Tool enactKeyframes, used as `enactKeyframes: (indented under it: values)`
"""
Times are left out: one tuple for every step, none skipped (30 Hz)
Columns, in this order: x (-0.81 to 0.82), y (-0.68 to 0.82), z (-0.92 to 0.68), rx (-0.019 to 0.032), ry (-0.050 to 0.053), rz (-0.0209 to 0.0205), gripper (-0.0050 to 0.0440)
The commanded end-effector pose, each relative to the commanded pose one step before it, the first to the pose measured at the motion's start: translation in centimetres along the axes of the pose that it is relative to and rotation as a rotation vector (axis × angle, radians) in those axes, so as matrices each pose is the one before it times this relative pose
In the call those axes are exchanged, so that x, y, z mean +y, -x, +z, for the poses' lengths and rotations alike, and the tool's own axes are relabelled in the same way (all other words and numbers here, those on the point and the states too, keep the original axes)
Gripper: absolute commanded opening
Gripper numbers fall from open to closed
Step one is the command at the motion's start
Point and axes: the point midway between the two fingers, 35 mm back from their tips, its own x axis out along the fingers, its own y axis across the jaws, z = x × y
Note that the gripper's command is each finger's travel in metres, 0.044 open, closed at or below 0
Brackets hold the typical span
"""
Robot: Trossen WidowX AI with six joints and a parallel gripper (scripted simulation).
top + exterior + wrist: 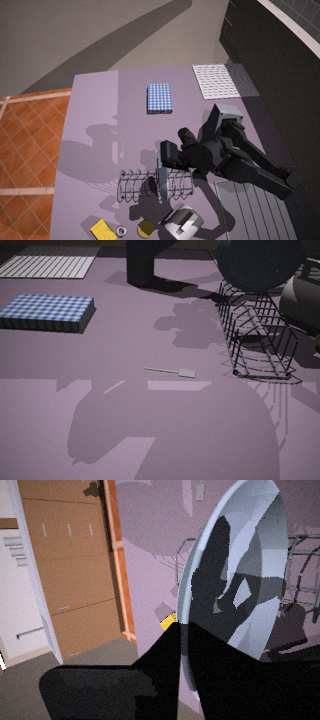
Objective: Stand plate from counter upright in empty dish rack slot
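Observation:
My gripper (pixel 160 159) (pixel 182 628) is shut on the rim of a pale grey plate (pixel 163 180) (pixel 258 263) (pixel 240 565). It holds the plate upright on edge over the wire dish rack (pixel 121 178) (pixel 261 375) (pixel 305 537), toward the rack's right-hand half in the top view. In the exterior view the plate's lower edge hangs about level with the tops of the rack's wires. I cannot tell whether it touches them. The rack's other slots look empty, and the rack stands on the purple counter (pixel 90 103) (pixel 116 348).
A small spatula (pixel 122 152) (pixel 180 372) lies left of the rack. A blue checked block (pixel 160 97) (pixel 46 308) and a white slatted mat (pixel 217 81) (pixel 49 261) lie farther back. A grey appliance (pixel 184 222) (pixel 299 302), a round bowl (pixel 146 228), a small cup (pixel 121 230) and a yellow sponge (pixel 102 229) stand in front of the rack.

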Motion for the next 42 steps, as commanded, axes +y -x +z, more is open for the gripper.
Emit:
enactKeyframes:
  values:
    - [0.099, 0.055, 0.046, -0.00814, 0.0036, 0.01456, 0.0000]
    - [-0.038, -0.031, -0.001, -0.00001, 0.0000, 0.00001, 0.0000]
    - [-0.038, -0.031, -0.002, -0.00001, 0.0000, 0.00001, 0.0000]
    - [-0.038, -0.031, -0.002, -0.00001, 0.0000, 0.00002, 0.0000]
    - [-0.038, -0.031, -0.002, 0.00000, 0.0000, 0.00002, 0.0000]
    - [-0.038, -0.032, -0.002, 0.00000, 0.0000, 0.00001, 0.0000]
    - [-0.037, -0.032, -0.001, 0.00000, 0.0000, 0.00001, 0.0000]
    - [-0.037, -0.032, -0.001, 0.00000, 0.0000, 0.00001, 0.0000]
    - [-0.037, -0.032, -0.002, 0.00000, 0.0000, 0.00001, 0.0000]
    - [-0.037, -0.032, -0.002, 0.00000, 0.0000, 0.00001, 0.0000]
    - [-0.037, -0.032, -0.002, 0.00000, 0.0000, 0.00001, 0.0000]
    - [-0.037, -0.033, -0.002, 0.00000, 0.0000, 0.00001, 0.0000]
    - [-0.037, -0.033, -0.002, 0.00000, 0.0000, 0.00001, 0.0000]
    - [-0.037, -0.033, -0.002, 0.00000, 0.0000, 0.00001, 0.0000]
    - [-0.037, -0.033, -0.002, 0.00000, 0.0000, 0.00001, 0.0000]
    - [0.000, 0.000, 0.000, 0.00000, 0.0000, 0.00000, 0.0000]
    - [0.000, 0.000, 0.000, 0.00000, 0.0000, 0.00000, 0.0000]
    - [-0.037, -0.033, -0.002, 0.00000, 0.0000, -0.00003, 0.0000]
    - [-0.037, -0.032, -0.002, -0.00001, 0.0000, 0.00000, 0.0000]
    - [-0.037, -0.032, -0.002, 0.00000, 0.0000, 0.00000, 0.0000]
    - [-0.037, -0.033, -0.002, 0.00000, 0.0000, 0.00000, 0.0000]
    - [-0.037, -0.033, -0.002, 0.00000, 0.0000, 0.00000, 0.0000]
    - [-0.037, -0.033, -0.002, 0.00000, 0.0000, 0.00001, 0.0000]
    - [-0.037, -0.033, -0.002, 0.00000, 0.0000, 0.00001, 0.0000]
    - [-0.037, -0.033, -0.002, 0.00000, 0.0000, 0.00001, 0.0000]
    - [-0.036, -0.033, -0.002, 0.00000, 0.0000, 0.00001, 0.0000]
    - [-0.036, -0.033, -0.002, 0.00000, 0.0000, 0.00001, 0.0000]
    - [-0.036, -0.033, -0.002, 0.00000, 0.0000, 0.00001, 0.0000]
    - [-0.036, -0.033, -0.002, 0.00000, 0.0000, 0.00000, 0.0000]
    - [-0.036, -0.033, -0.002, 0.00000, 0.0000, 0.00000, 0.0000]
    - [-0.036, -0.033, -0.002, 0.00000, 0.0000, 0.00000, 0.0000]
    - [-0.036, -0.033, -0.002, 0.00000, 0.0000, 0.00000, 0.0000]
    - [0.000, 0.000, 0.000, 0.00000, 0.0000, 0.00000, 0.0000]
    - [0.000, 0.000, 0.000, 0.00000, 0.0000, 0.00000, 0.0000]
    - [-0.036, -0.033, -0.001, -0.00002, 0.0000, 0.00001, 0.0000]
    - [-0.036, -0.033, -0.001, 0.00000, 0.0000, 0.00000, 0.0000]
    - [-0.036, -0.033, -0.002, 0.00000, 0.0000, 0.00000, 0.0000]
    - [-0.036, -0.033, -0.002, 0.00000, 0.0000, 0.00000, 0.0000]
    - [-0.036, -0.033, -0.002, 0.00000, 0.0000, 0.00000, 0.0000]
    - [-0.036, -0.033, -0.002, 0.00000, 0.0000, 0.00000, 0.0000]
    - [-0.036, -0.033, -0.002, 0.00000, 0.0000, 0.00000, 0.0000]
    - [-0.036, -0.033, -0.002, 0.00000, 0.0000, 0.00000, 0.0000]
